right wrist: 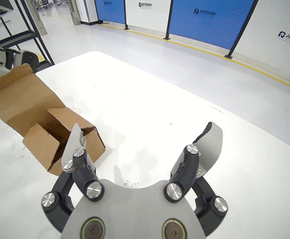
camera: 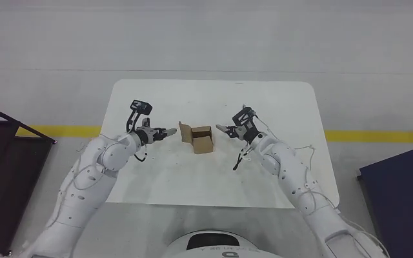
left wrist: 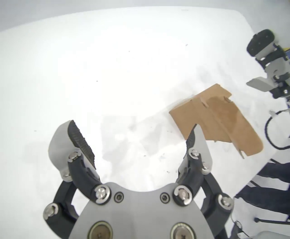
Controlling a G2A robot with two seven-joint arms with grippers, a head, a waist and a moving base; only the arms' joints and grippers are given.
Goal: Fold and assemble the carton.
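The left gripper (left wrist: pixel 134 133) and right gripper (right wrist: pixel 143 129) both hang with fingers spread wide, holding nothing, over a white table (camera: pixel 271 103). The table stands on a pale floor with a yellow line (camera: pixel 368 136), and blue panels (right wrist: pixel 204 20) stand beyond. The brown carton (camera: pixel 199 137) sits mid-table between the grippers, just beside each. Its top flaps are open, with one raised on the left gripper's side.

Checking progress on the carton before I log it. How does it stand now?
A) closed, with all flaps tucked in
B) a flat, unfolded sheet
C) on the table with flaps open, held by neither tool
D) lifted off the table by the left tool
C: the carton sits on the table with its flaps open, between the open left tool and the open right tool, and neither is closed on it.
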